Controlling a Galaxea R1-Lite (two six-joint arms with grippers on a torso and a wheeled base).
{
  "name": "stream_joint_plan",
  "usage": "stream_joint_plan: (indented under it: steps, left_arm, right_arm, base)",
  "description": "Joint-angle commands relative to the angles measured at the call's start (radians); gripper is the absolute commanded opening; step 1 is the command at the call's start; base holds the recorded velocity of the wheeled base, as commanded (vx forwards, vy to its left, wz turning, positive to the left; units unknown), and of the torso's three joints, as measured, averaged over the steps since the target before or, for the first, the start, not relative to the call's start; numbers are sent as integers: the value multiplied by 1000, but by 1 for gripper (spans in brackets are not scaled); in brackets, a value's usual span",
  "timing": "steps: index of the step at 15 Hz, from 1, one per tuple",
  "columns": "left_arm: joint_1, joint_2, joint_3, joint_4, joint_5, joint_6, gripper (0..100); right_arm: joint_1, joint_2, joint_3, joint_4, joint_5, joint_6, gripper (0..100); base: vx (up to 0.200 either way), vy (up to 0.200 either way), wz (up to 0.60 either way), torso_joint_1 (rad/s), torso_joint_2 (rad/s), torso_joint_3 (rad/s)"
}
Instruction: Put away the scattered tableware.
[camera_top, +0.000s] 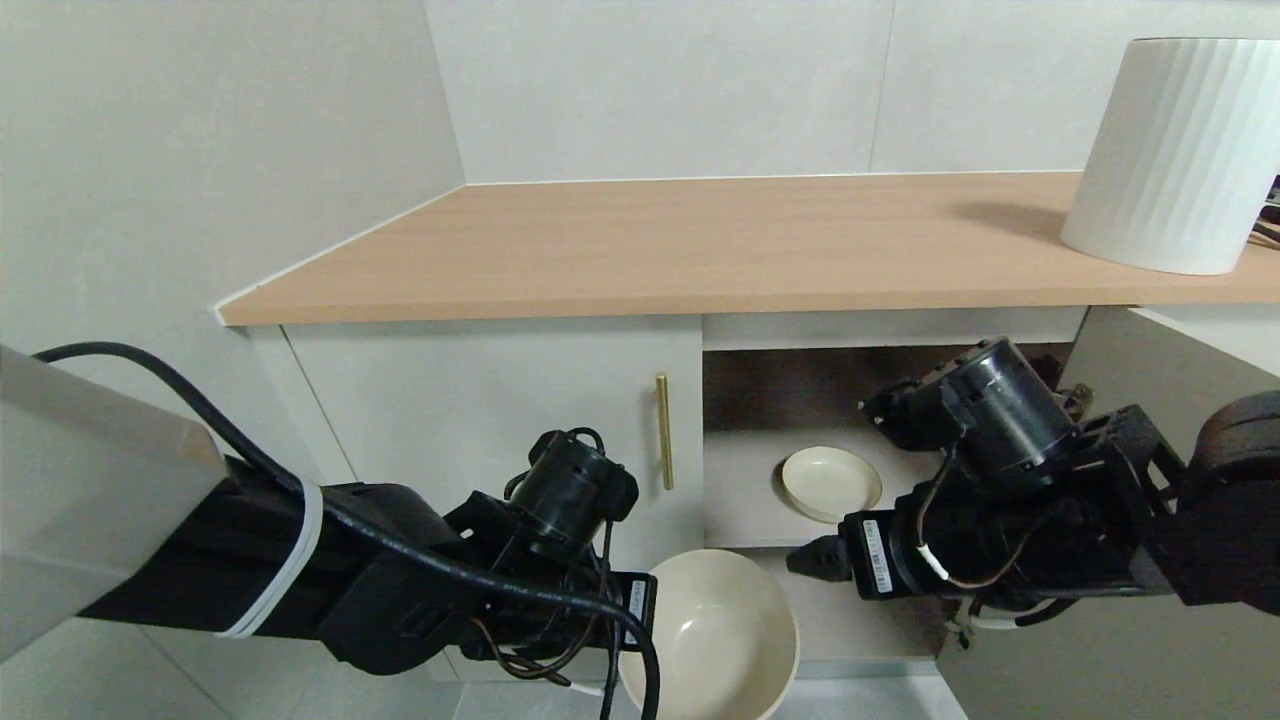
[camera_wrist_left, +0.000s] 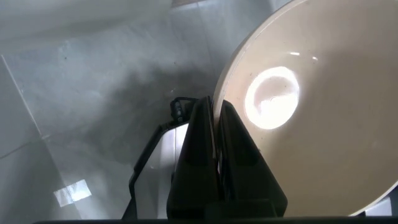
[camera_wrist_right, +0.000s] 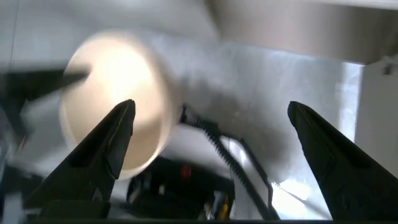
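My left gripper clamps the cream bowl by its rim; my right gripper hangs wide and empty beside it. Stowing step, I judge: lift it forward onto the cabinet shelf ahead (beside the small dish).

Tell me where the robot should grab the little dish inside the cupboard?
Grip the small dish by its near rim, probably, coming in from the open front. It lies flat and shallow on the shelf, so only its thin edge fits between the jaws, and the countertop blocks reaching from above.
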Motion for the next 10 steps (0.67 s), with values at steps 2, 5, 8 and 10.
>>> stream_joint_plan:
  steps: [2, 5, 8, 10]
  left_arm:
    - [-2, -1, 0, 0, 0, -1, 0]
    - [-2, 1, 2, 0, 0, -1, 0]
    - [-4, 2, 2, 1, 0, -1, 0]
    - [-4, 4, 2, 1, 0, -1, 0]
  right_arm:
    - [40, 78, 7, -1, -4, 2, 100]
    - [46, 158, -3, -6, -6, 10, 100]
    - [45, 187, -9, -14, -7, 13, 100]
    - [45, 196, -9, -26, -7, 13, 100]
  base:
    - [0, 0, 0, 0, 0, 0]
    - [0, 0, 0, 0, 0, 0]
    - [0, 0, 0, 0, 0, 0]
    - [0, 0, 0, 0, 0, 0]
